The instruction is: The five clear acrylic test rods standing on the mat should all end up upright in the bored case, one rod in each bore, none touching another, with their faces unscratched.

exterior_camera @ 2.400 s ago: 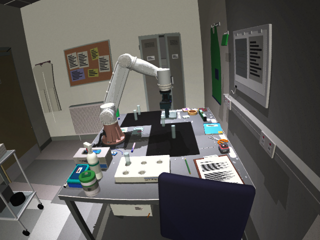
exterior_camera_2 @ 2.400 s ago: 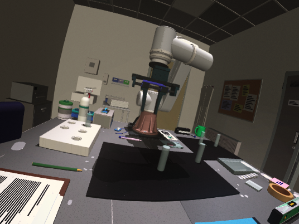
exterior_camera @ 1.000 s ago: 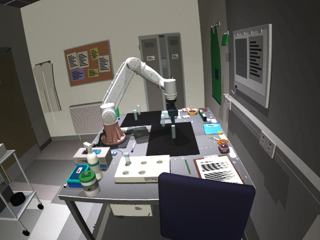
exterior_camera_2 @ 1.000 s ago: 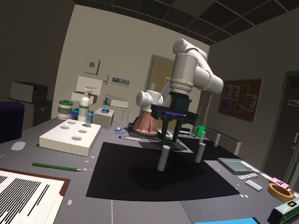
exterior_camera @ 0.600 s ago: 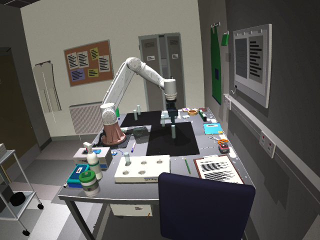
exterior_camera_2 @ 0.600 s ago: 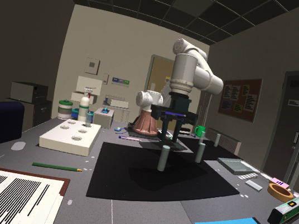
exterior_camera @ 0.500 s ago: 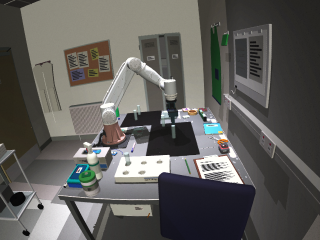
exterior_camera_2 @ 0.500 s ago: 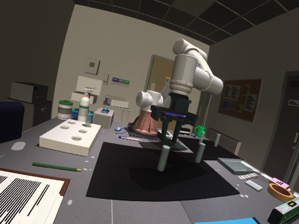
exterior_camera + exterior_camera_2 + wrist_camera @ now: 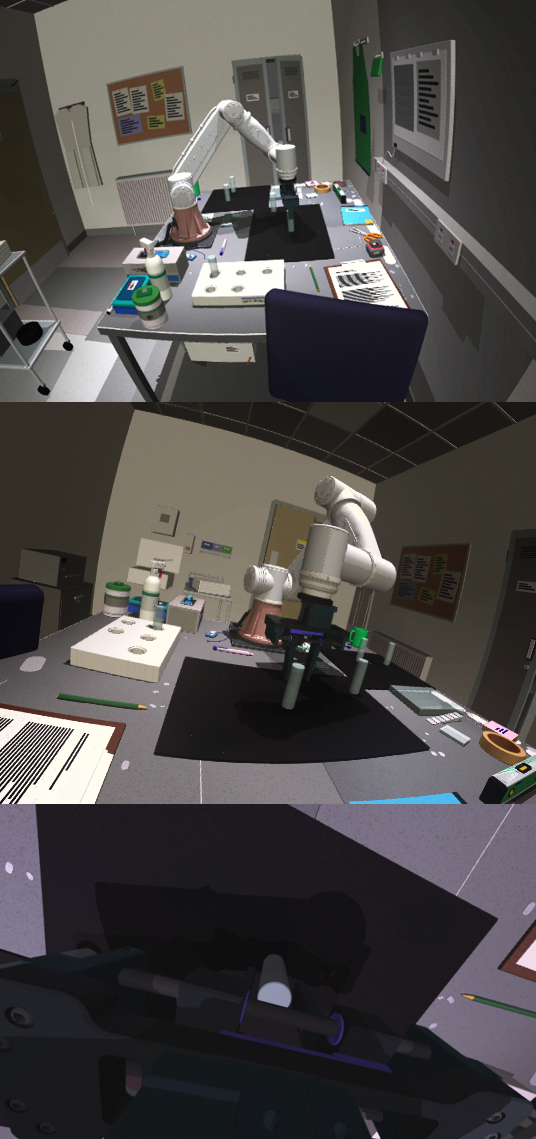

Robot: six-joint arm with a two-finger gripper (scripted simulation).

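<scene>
One clear rod [image 9: 212,265] stands upright in a bore of the white bored case [image 9: 239,282] at the table's front. The other bores are empty. My gripper [image 9: 298,669] is open around the top of another rod [image 9: 292,685], which stands upright on the black mat [image 9: 288,232]. The wrist camera shows that rod's top face [image 9: 274,993] between the fingers. A third rod [image 9: 357,675] stands on the mat just behind it. Two more rods [image 9: 226,192] [image 9: 232,184] stand on the mat's far part, near the robot's base.
A dark blue chair back [image 9: 342,346] rises at the table's front edge. A spray bottle [image 9: 155,268], a tub [image 9: 149,306] and a tissue box stand left of the case. A green pencil [image 9: 314,278] and a clipboard [image 9: 368,283] lie to its right.
</scene>
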